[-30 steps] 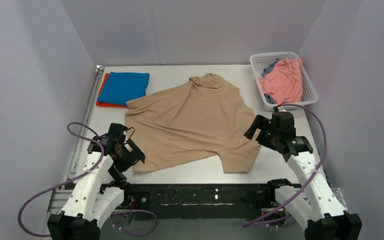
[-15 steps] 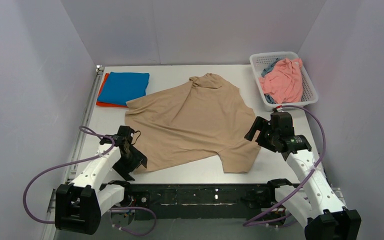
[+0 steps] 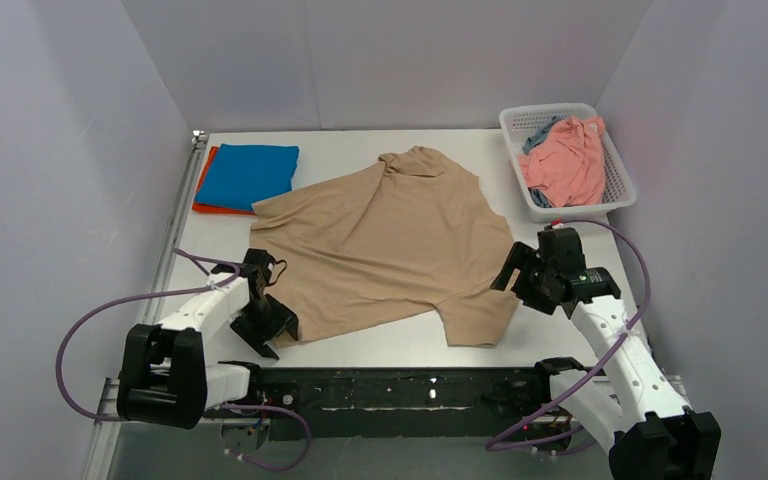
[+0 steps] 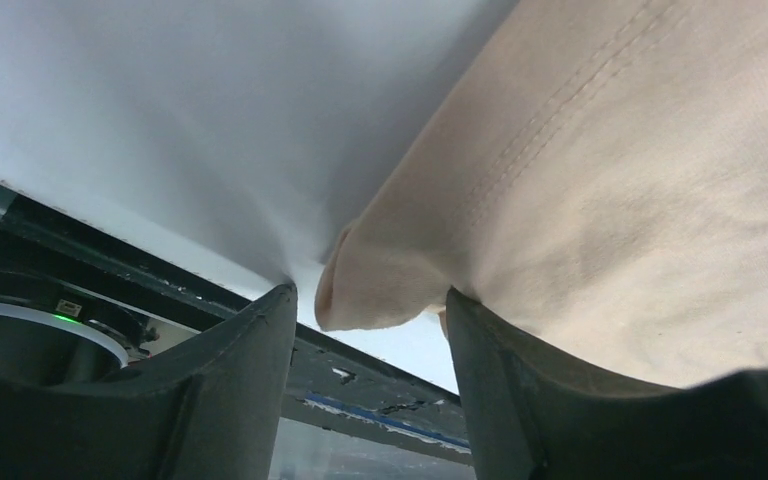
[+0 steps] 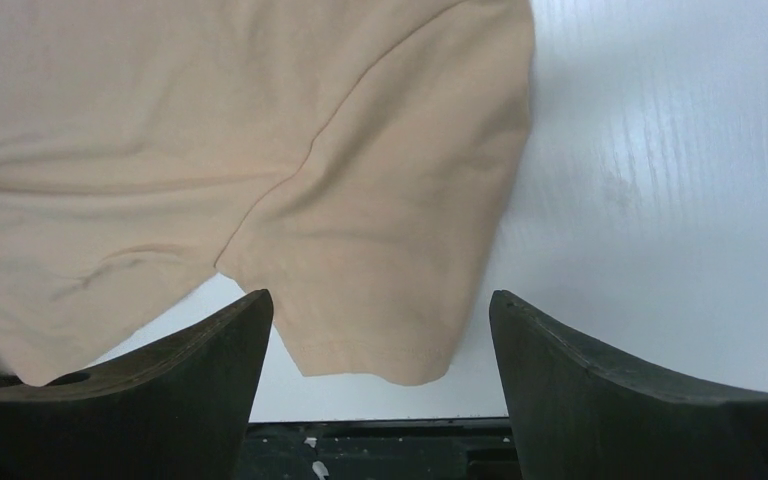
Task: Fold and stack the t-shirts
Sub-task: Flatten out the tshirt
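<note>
Beige tee [image 3: 390,240] spread on tabletop [image 3: 380,352].
L gripper [image 4: 372,305] agape w/ hem corner between jaws; R gripper [image 5: 380,310] agape over sleeve.

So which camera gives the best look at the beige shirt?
The top external view: it shows the whole beige t-shirt spread out. The left wrist view catches only a hem corner, the right wrist view only one sleeve.

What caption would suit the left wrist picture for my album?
The left hand, open, straddles a hem corner of the beige t-shirt on the white table.
</note>
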You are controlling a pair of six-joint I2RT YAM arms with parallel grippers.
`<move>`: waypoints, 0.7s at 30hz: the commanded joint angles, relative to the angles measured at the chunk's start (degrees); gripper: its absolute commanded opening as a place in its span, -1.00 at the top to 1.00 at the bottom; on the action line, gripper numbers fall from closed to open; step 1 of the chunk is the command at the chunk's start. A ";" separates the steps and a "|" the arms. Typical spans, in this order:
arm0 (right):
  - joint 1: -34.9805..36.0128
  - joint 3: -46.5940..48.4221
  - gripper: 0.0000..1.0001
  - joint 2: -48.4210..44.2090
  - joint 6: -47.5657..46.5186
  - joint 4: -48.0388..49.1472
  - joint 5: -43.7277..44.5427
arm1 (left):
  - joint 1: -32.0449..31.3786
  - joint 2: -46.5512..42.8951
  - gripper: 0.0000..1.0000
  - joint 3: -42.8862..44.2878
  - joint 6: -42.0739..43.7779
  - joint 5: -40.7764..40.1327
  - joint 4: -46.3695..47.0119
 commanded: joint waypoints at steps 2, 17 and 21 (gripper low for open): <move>-0.30 -0.87 -0.72 -2.94 2.85 -6.02 -1.99 | -0.32 6.11 -0.06 -1.07 0.35 -3.45 2.16; 2.65 -1.32 -0.56 -0.01 5.71 -7.30 -4.41 | -0.26 8.64 1.00 2.50 4.20 -5.01 0.93; 8.18 -1.90 -0.51 3.72 11.38 -7.74 -0.48 | -0.29 3.63 1.00 2.14 4.98 -5.69 -1.79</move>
